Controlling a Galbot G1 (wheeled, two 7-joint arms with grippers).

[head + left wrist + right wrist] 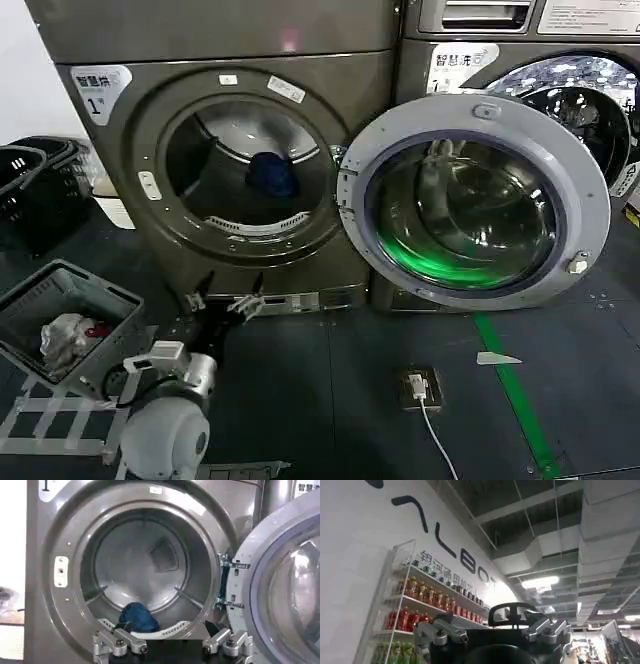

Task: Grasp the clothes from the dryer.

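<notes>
A: Item one, dryer (240, 150)?
B: Door (475, 205) swung fully right; blue garment (272, 175) low in the drum, above the front lip in the left wrist view (138, 617).
A: Left gripper (222, 300)?
B: Fingers spread wide, empty, level, below the opening, facing it.
A: Right gripper (492, 635)?
B: Raised toward ceiling, spread, empty.
A: Basket (100, 300)?
B: Left, well apart.

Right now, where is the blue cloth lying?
In the head view the blue cloth lies inside the open dryer on the left, at the bottom of its drum toward the back, beyond the left hand.
</notes>
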